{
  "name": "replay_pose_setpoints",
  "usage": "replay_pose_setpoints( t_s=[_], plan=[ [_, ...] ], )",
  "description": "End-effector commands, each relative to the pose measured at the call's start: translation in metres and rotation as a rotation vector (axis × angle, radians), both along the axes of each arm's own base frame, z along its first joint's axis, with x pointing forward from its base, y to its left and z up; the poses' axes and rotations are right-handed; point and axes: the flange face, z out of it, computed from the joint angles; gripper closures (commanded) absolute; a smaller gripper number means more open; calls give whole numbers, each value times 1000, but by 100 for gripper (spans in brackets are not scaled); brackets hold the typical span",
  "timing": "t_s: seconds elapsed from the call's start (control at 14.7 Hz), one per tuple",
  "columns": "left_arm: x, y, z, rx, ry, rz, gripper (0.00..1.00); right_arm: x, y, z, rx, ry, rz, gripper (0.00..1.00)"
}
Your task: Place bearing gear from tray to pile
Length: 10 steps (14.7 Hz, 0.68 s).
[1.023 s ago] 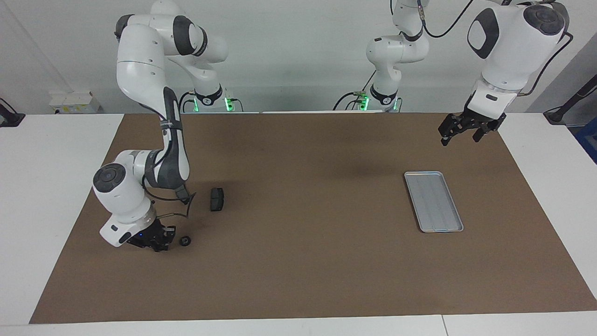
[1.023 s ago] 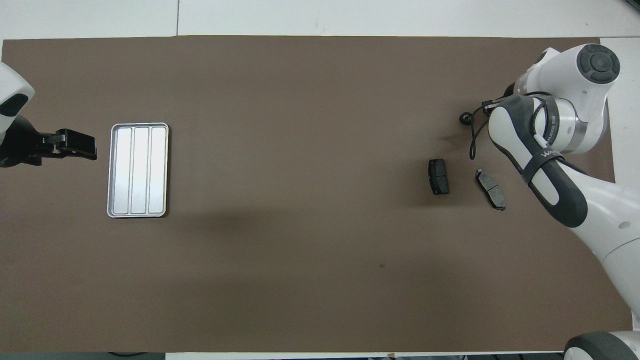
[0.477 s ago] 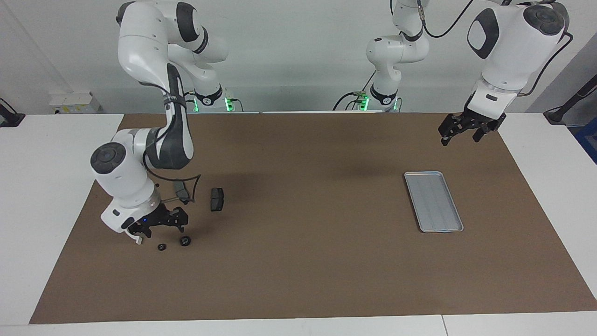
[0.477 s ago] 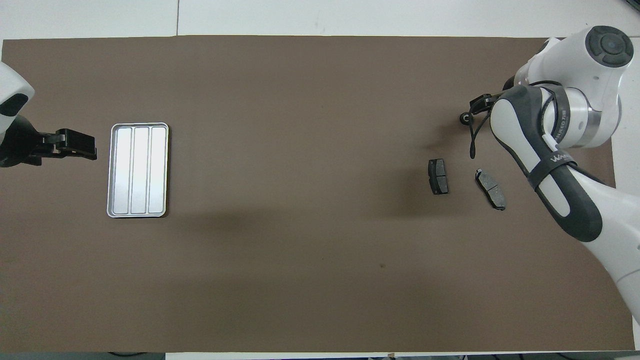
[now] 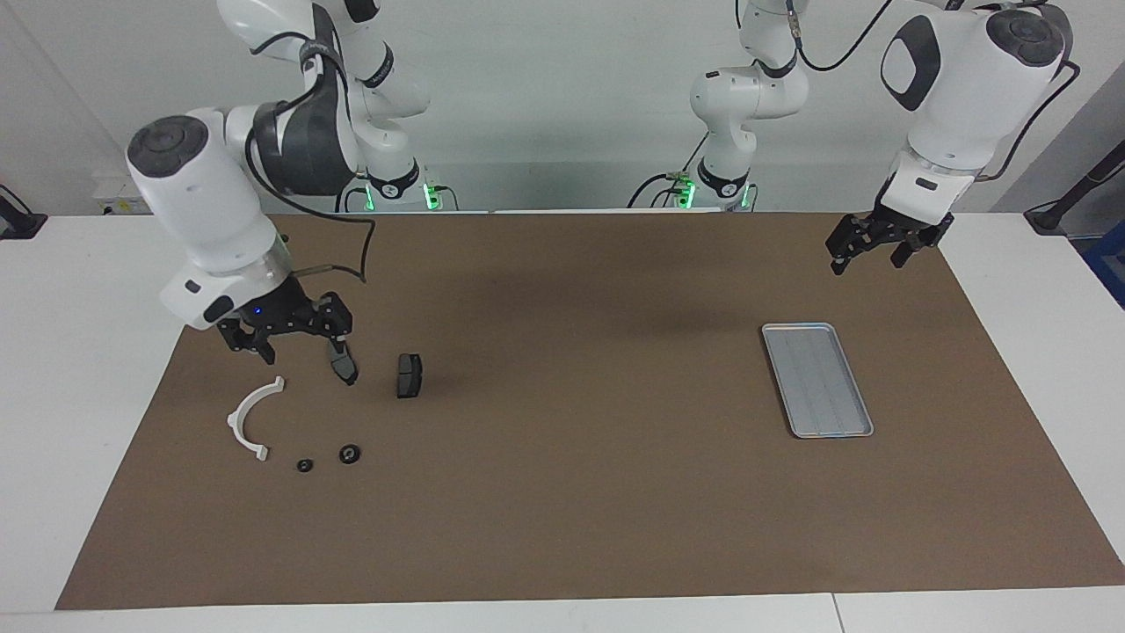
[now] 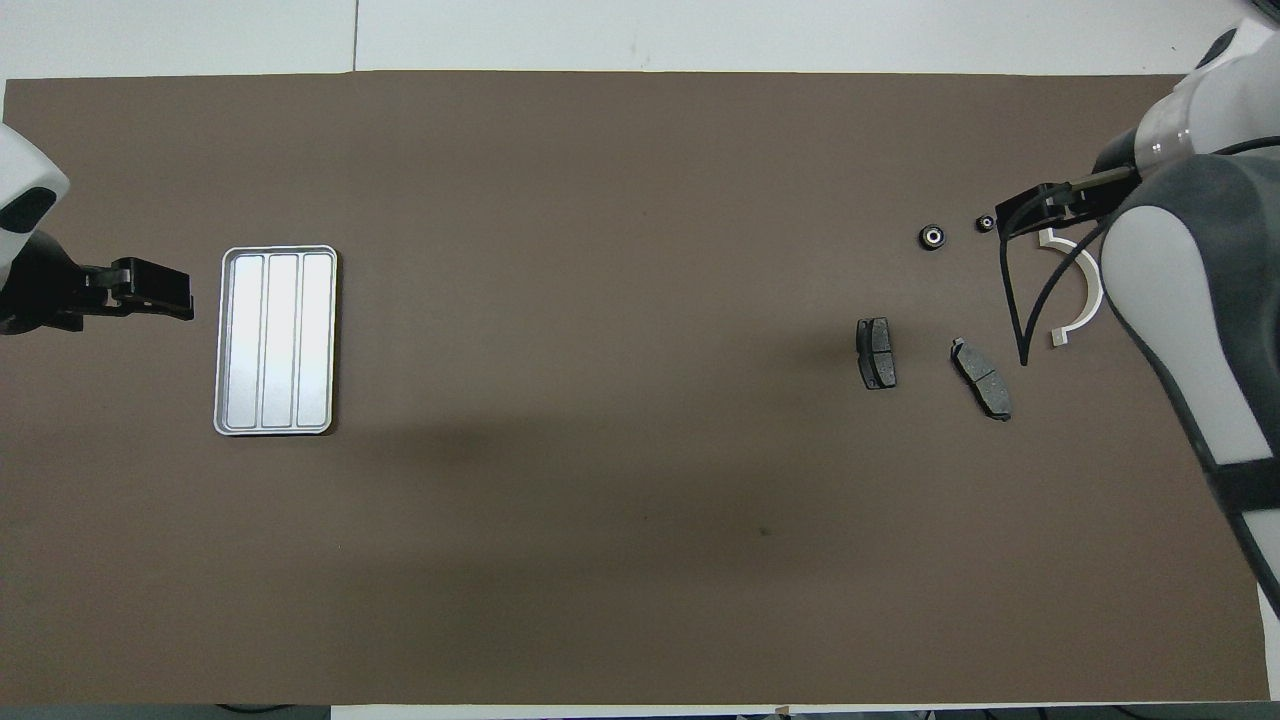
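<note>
Brown mat (image 5: 562, 492) covers the white table, pale wall at top of frame.

Facing view: tray (image 5: 817, 380) lies right of centre, nothing in it. Left gripper (image 5: 883, 246) hangs in the upper right, over the mat corner, fingers spread and holding nothing; that arm waits. Right gripper (image 5: 286, 332) hangs at left of frame, fingers apart and empty, over the pile. Pile at lower left: white bracket (image 5: 251, 420), small bearing gear (image 5: 304, 465) just beside its lower end, larger bearing gear (image 5: 350, 454) next to that, apart from it. Two brake pads sit higher in frame: first brake pad (image 5: 409, 375) and second brake pad (image 5: 342, 360), partly under the gripper.

Overhead view: tray (image 6: 276, 340) at left of frame, ribbed base bare. Left gripper (image 6: 150, 288) just beside its upper left corner. At right of frame, larger bearing gear (image 6: 932, 237) and small bearing gear (image 6: 985, 224) lie side by side; white bracket (image 6: 1078, 290) partly hidden by the right arm. Brake pads (image 6: 876, 353) and (image 6: 981, 377) lie below them.
</note>
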Motion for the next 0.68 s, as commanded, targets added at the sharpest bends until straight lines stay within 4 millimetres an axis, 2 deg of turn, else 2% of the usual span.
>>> replay_pose_setpoints(
  t_s=[0.0,0.27,0.41,0.61],
  plan=[
    [-5,0,4,-7,2,-8,0,-33,-2,37,7,18,-10,0],
    [-5,0,3,-7,4,-7,0,-72,-6,77,-10,59,-6,0],
    [-5,0,4,-7,2,-8,0,-90,-24,90,-4,79,-36,0],
    [-5,0,4,-7,2,-6,0,-105,-22,101,2,96,-41,0]
  ],
)
